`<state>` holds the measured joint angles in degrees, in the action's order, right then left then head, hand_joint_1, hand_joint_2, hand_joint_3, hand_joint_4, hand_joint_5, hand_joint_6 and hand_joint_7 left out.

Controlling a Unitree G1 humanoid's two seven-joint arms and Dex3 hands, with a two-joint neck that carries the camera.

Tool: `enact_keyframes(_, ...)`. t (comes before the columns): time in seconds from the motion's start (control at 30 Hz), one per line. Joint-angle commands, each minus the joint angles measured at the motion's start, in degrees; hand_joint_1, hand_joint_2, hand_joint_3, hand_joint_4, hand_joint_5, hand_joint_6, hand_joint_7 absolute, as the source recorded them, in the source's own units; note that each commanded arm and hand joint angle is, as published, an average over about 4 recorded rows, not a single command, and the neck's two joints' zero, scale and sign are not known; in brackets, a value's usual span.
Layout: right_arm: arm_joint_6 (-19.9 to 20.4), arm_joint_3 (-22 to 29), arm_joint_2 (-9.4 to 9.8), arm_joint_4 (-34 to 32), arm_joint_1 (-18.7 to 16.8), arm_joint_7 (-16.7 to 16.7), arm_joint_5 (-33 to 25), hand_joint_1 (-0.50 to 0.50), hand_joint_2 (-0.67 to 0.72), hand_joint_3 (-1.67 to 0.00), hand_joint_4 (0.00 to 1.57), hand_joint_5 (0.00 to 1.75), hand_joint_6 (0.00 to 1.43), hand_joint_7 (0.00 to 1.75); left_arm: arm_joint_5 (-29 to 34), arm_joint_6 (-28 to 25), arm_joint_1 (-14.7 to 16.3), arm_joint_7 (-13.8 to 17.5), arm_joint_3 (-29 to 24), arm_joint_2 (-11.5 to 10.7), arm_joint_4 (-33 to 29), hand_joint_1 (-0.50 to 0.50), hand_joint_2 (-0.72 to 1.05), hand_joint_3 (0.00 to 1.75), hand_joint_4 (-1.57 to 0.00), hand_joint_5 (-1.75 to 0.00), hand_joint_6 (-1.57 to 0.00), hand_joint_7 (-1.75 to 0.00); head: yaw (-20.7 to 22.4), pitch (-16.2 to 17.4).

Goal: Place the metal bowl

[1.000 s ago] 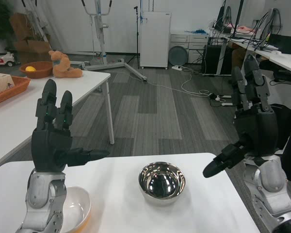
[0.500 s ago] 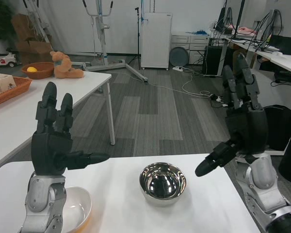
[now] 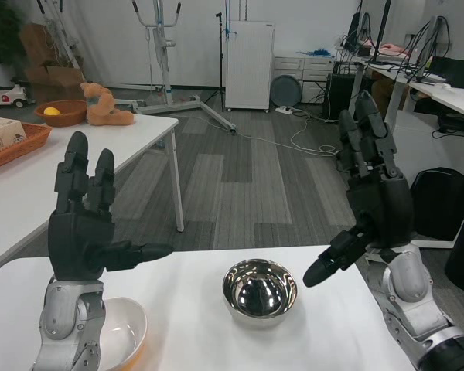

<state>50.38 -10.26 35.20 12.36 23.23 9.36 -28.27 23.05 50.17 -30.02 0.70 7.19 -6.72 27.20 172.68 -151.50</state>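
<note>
I see the metal bowl (image 3: 260, 291) upright near the middle of the white surface (image 3: 185, 332). My right robot hand (image 3: 371, 205) hovers beside it, fingers spread, holding nothing. My left robot hand (image 3: 81, 232) is raised, equally empty, above the orange-rimmed bowl (image 3: 124, 334) at the near left edge.

open lab office, desks (image 3: 441, 85), floor cables (image 3: 294, 139), equipment stands (image 3: 164, 54)

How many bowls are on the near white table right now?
2. The metal bowl sits near the table's middle, between the two raised robot hands. A white bowl with an orange outside sits at the front left, partly behind the left forearm.
</note>
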Motion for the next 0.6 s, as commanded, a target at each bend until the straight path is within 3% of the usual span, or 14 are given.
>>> enact_keyframes(0.03,0.16,-0.03,0.05,0.54,1.03,0.04,-0.1,-0.38,0.53,-0.08,0.0,0.0,0.0,0.0,0.06,0.72,0.78,0.0,-0.33,0.04,-0.4,-0.5,0.25,0.0,0.0,-0.21,-0.03,-0.07,-0.03,0.18)
enact_keyframes(0.6,0.42,-0.29,0.05,1.79,1.03,-0.05,-0.82,-0.38,0.47,-0.08,0.0,0.0,0.0,0.0,-0.02,0.72,0.46,0.0,-0.36,0.04,-0.05,-0.5,0.25,0.0,0.0,-0.21,-0.03,-0.07,0.4,0.58)
